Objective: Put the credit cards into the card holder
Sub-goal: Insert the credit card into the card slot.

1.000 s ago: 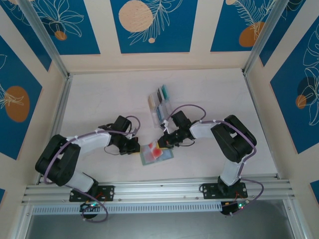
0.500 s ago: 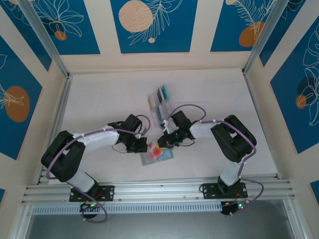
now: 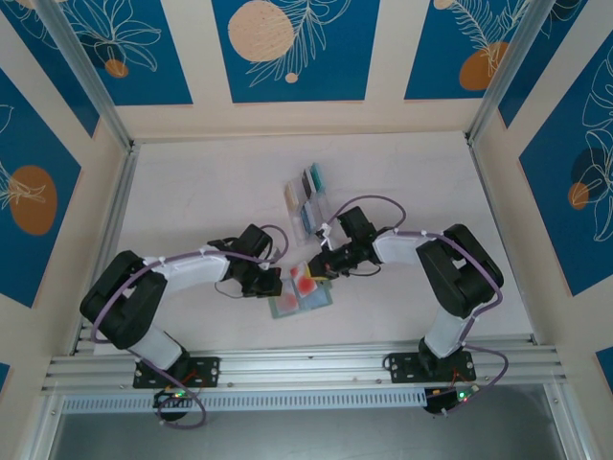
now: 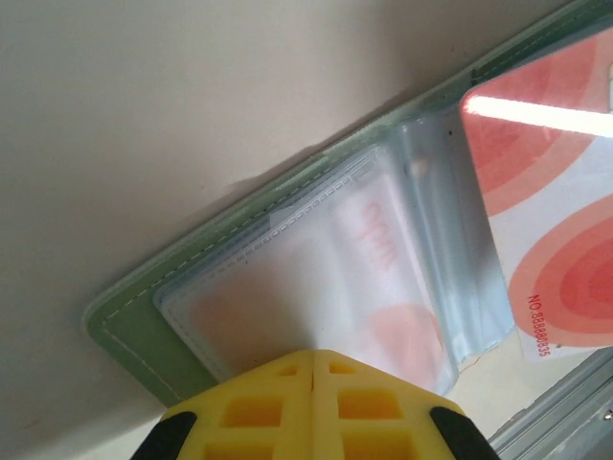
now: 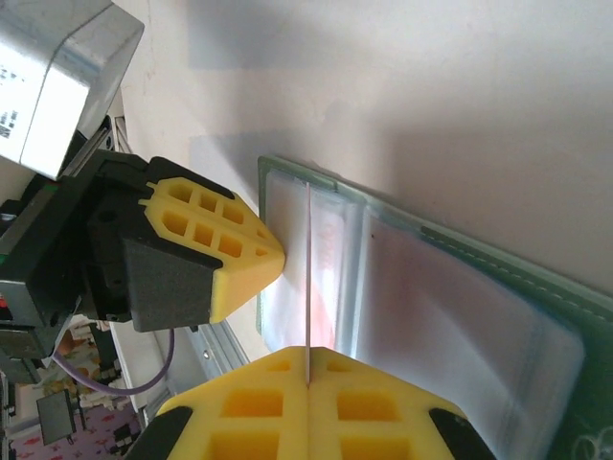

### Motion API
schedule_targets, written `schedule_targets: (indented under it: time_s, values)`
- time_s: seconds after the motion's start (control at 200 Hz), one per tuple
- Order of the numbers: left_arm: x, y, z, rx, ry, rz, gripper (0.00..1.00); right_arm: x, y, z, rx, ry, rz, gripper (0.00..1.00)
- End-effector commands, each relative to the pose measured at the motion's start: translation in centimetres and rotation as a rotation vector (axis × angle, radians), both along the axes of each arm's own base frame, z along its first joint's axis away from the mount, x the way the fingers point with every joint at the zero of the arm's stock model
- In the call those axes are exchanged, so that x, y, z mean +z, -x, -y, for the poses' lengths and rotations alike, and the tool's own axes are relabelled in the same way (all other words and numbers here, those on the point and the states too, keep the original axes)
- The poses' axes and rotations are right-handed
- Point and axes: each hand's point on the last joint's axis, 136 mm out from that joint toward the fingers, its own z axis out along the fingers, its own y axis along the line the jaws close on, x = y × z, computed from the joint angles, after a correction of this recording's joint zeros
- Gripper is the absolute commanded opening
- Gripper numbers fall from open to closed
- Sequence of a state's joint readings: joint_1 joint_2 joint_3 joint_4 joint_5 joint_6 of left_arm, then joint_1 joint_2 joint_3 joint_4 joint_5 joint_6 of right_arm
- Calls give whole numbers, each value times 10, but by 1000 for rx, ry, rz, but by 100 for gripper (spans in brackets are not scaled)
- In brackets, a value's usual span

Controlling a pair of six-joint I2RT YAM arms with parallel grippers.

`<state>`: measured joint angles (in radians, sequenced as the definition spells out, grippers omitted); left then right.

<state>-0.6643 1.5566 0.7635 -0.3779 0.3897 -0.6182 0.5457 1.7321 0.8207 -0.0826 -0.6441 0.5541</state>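
Red card (image 4: 546,220) between right jaws

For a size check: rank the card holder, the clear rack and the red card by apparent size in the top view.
1. clear rack and card holder: they look about alike, so left unranked.
2. red card: clearly smallest.

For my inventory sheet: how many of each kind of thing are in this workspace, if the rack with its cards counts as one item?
Grippers: 2, the left gripper and the right gripper
Card holder, lying open: 1
Red-and-white cards: 2, one pinched by the right gripper and one in the card holder's left pocket
Clear rack of cards: 1
Total: 6
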Motion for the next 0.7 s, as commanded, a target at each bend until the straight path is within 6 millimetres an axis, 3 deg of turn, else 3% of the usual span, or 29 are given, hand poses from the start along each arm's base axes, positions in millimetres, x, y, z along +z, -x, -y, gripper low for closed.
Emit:
schedule_targets:
  time_s: [0.0, 0.375, 0.695]
  values:
    - [-17, 15, -24, -4, -115, -33, 1, -1, 13, 0, 34, -34, -49, 0]
    - [-18, 16, -24, -5, -113, -35, 1, -22, 22, -1, 54, -27, -110, 0]
    - [-18, 16, -23, -4, -112, -37, 1, -26, 27, -3, 69, -36, -127, 0]
